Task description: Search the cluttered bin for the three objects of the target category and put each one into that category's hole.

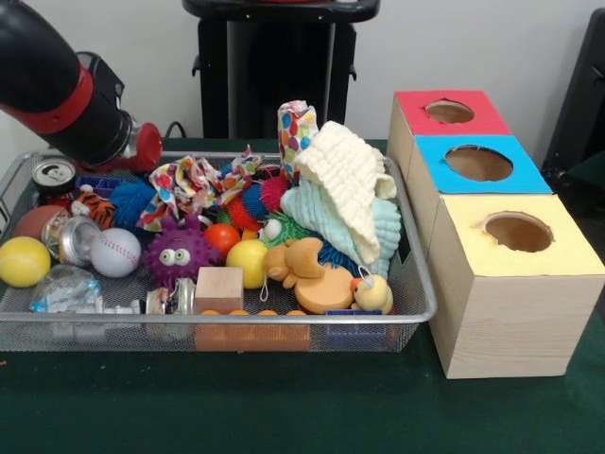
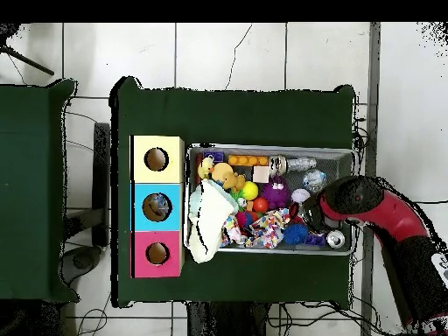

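Observation:
A wire mesh bin [image 1: 416, 284] is packed with toys, balls, cans and cloths. To its right stand three wooden boxes, each with a round hole on top: red [image 1: 416, 118], blue [image 1: 435, 175] and yellow [image 1: 473, 255]. The red and black arm [image 1: 66, 99] reaches over the bin's back left corner. Its end [image 1: 144, 144] dips behind the polka-dot cloth [image 1: 189, 180], so the gripper's state is hidden. In the overhead view the arm [image 2: 372, 203] ends over the bin's right part [image 2: 308, 208].
In the bin lie a yellow ball [image 1: 24, 260], a baseball [image 1: 115, 252], a purple spiky toy [image 1: 177, 251], a wooden block [image 1: 219, 287], an orange plush [image 1: 302, 270] and a soda can [image 1: 54, 175]. Cream cloth [image 1: 350, 180] is piled high at the right.

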Action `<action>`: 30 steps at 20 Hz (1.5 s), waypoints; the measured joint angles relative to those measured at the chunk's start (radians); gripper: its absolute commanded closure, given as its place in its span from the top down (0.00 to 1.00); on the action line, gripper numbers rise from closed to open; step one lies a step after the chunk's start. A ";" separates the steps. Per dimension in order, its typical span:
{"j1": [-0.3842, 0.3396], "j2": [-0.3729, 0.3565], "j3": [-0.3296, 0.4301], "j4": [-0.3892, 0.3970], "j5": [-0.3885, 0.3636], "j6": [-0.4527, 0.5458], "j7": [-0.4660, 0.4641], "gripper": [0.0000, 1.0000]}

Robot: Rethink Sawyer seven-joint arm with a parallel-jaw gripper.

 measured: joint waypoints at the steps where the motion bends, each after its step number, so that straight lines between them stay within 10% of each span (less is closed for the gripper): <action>1: -0.002 0.004 0.006 -0.002 -0.001 0.000 0.000 0.00; 30: -0.069 0.016 0.127 0.078 0.043 0.000 0.000 0.00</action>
